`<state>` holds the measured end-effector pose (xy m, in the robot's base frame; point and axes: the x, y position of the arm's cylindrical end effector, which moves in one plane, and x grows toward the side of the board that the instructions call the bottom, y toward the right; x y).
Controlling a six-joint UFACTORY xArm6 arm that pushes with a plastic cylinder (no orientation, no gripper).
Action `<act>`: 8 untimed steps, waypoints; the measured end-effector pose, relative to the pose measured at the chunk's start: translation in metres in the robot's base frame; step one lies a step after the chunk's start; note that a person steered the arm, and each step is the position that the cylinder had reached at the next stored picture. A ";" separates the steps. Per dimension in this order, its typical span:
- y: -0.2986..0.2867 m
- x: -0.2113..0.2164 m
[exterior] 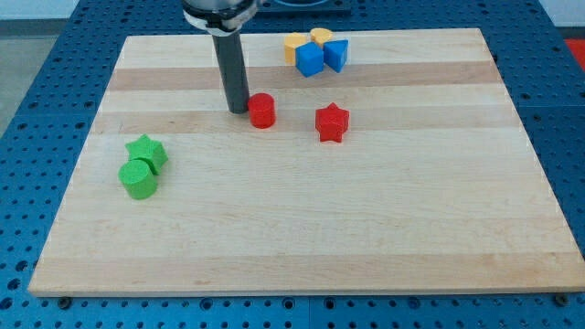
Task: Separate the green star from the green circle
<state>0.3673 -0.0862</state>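
The green star (147,152) lies at the view's left on the wooden board (302,228). The green circle (138,178) sits just below it, touching it. My tip (238,111) rests on the board well to the upper right of both green blocks, right beside the left side of the red circle (262,110).
A red star (332,122) lies right of the red circle. At the view's top, a yellow-orange hexagon (294,47), a yellow block (321,37) and two blue blocks (310,59) (336,55) are clustered together. Blue perforated table surrounds the board.
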 end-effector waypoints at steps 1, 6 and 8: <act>0.010 0.015; -0.208 0.073; -0.107 0.099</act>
<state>0.4668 -0.1931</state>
